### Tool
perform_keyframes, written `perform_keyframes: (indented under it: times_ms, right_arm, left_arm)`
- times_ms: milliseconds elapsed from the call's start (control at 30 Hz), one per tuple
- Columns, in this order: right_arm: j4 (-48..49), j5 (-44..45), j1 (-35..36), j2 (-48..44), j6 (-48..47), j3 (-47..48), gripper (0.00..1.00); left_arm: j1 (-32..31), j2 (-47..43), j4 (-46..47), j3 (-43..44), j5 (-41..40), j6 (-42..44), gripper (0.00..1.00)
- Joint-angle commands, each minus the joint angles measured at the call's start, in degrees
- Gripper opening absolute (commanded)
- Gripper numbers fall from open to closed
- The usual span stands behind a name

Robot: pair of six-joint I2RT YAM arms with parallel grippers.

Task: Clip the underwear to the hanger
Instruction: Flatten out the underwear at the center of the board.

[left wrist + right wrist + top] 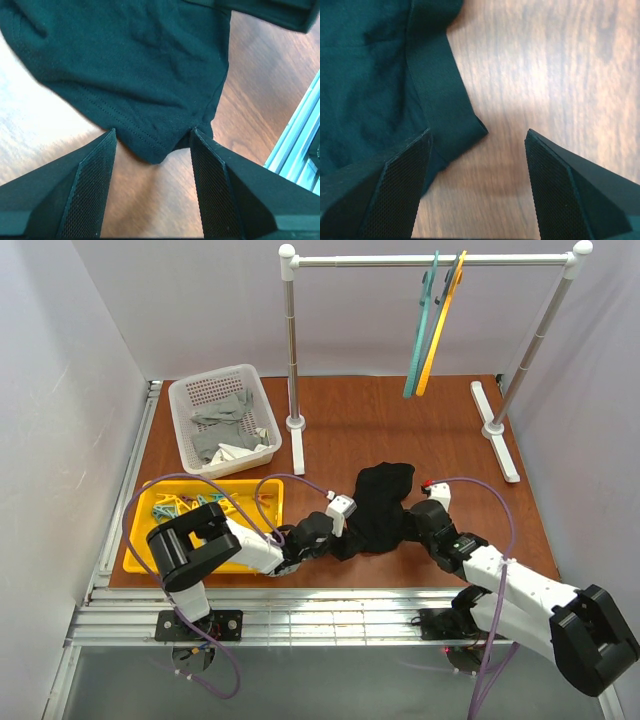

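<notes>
Far left on the table [350, 425]: yellow tray [138, 525] with a heap of coloured clips [175, 506], partly covered by the left arm. Behind it is a white basket [183, 425] holding grey cloths [225, 428].

Left gripper [152, 131] sits low over the wood at the underwear's [385, 502] near-left edge. Jaws released, spread wide. In the left wrist view a stitched hem corner of the black fabric pokes down into the gap between the two fingers [92, 185], lying flat on the table, not pinched.

The underwear is in the middle of the table, near the front edge, between the two grippers, rumpled and lying on the wood. It is not on any hanger.

Right gripper [478, 132] is at the garment's near-right edge, also low to the table. Jaws released, wide apart. In the right wrist view the wide waistband corner ends in the gap, close to the left-hand finger [400, 185]; the other finger is over bare wood. Nothing is grasped.

Back right: a white clothes rack [430, 259] stands across the far side of the table. The teal hanger [424, 330] hangs from its rail with a yellow hanger [443, 325] just beside it on the right, both well apart from the underwear.
</notes>
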Motion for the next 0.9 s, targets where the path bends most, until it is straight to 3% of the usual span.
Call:
perform_keyframes:
  times_ms: [0, 167, 233, 333, 433, 467, 500, 600, 867]
  right_arm:
    - [7.05, -0.79, 0.0, 3.07, 0.41, -0.46, 0.66]
    - [11.1, -2.55, -0.61, 7.74, -0.03, 0.85, 0.64]
    - [11.98, -4.31, -0.7, 8.88, 0.41, 0.77, 0.63]
    - [12.78, -5.46, -0.79, 10.29, 0.76, 0.42, 0.52]
    - [13.39, -6.07, -0.7, 9.77, 0.67, 0.15, 0.23]
    - [13.3, -6.16, -0.7, 9.42, 0.67, 0.24, 0.08]
    - [12.61, -6.07, -0.79, 8.54, 0.5, 0.76, 0.02]
    - [10.33, -6.25, -0.62, 5.29, -0.47, 2.52, 0.01]
    - [1.53, -3.44, 0.53, -7.18, -4.16, 11.57, 0.01]
  left_arm:
    - [-0.35, 1.06, -0.71, 1.72, 0.34, -0.41, 0.53]
    - [-0.53, 2.64, -1.41, 2.43, 0.34, -0.33, 0.47]
    - [-0.44, 2.21, -2.37, 2.34, -0.01, -0.24, 0.36]
    - [-0.44, 0.8, -2.64, 1.55, -0.63, 0.03, 0.28]
    - [-0.53, 0.27, -2.73, 1.46, -0.72, 0.46, 0.16]
    - [-0.44, 0.18, -2.81, 1.46, -0.72, 0.55, 0.14]
    - [-0.44, 0.1, -2.99, 1.72, -0.8, 0.64, 0.08]
    - [-0.44, -1.65, -3.95, 1.72, -3.34, 0.99, 0.0]
    - [-0.53, -16.33, -8.34, 2.6, -8.97, 5.64, 0.0]
